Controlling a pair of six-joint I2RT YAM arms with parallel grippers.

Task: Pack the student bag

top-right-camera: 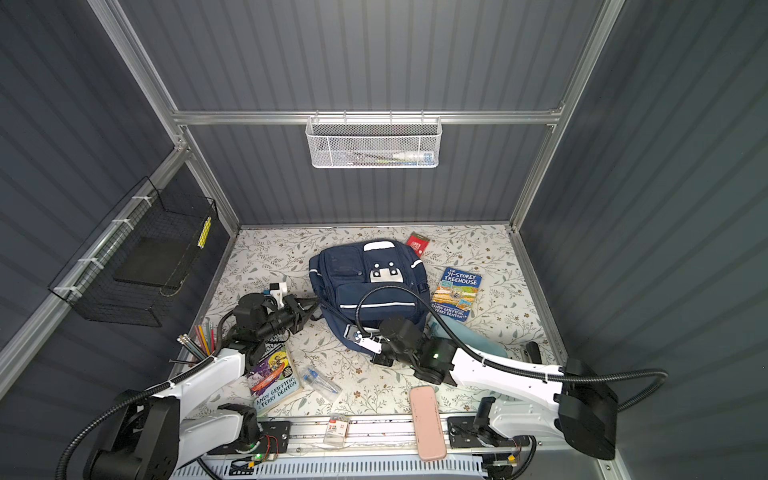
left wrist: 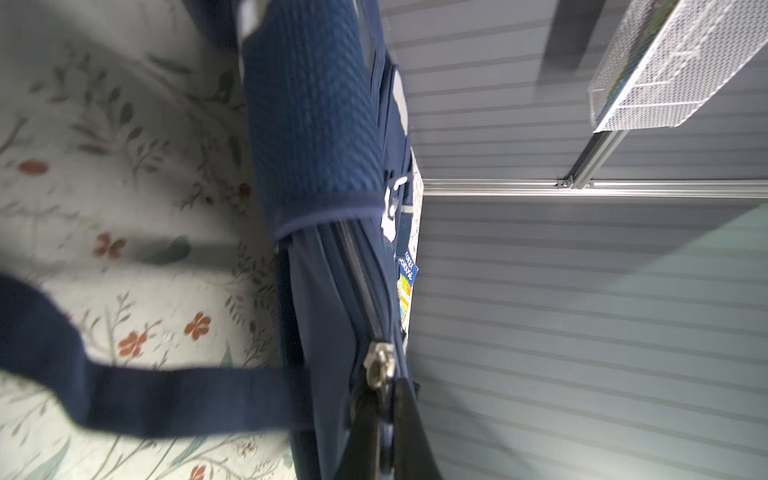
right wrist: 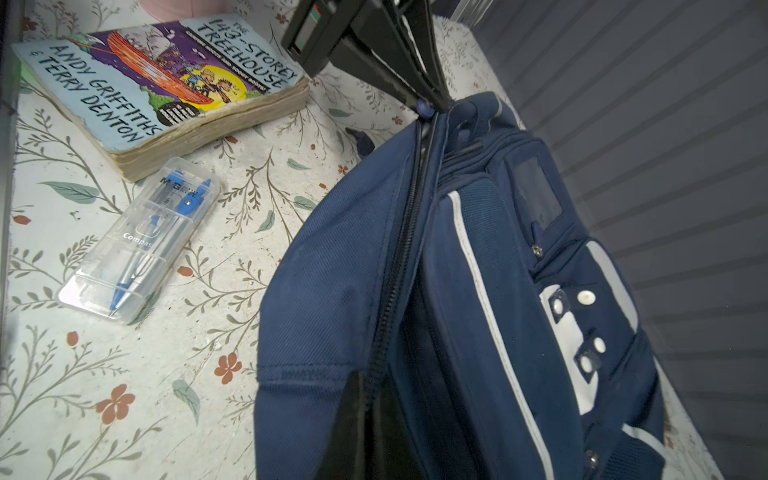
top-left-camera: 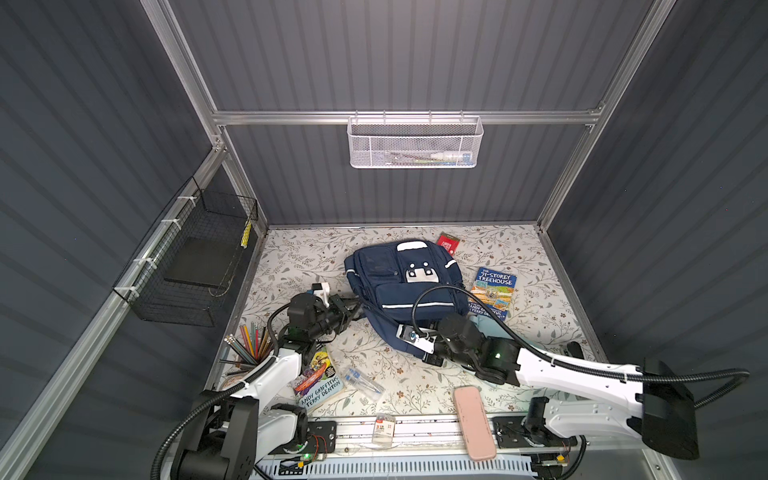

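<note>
Student bag (top-left-camera: pixel 382 270) lies mid-table, front face up; your left gripper (right wrist: pixel 434 99) is pinched on the zip pull (right wrist: pixel 423 108) at its left edge; your right gripper (right wrist: pixel 374 428) is clamped on fabric beside the zip, near edge. Around: 91-Storey book (top-left-camera: pixel 494 293) just right; compass case (right wrist: pixel 139 245) front-left; 143-Storey book (right wrist: pixel 162 83) partly under your left arm.

Navy student bag (top-left-camera: pixel 374 270) w/ white stripes & front patch lies front-up mid-workspace, main zip looks shut.
</note>
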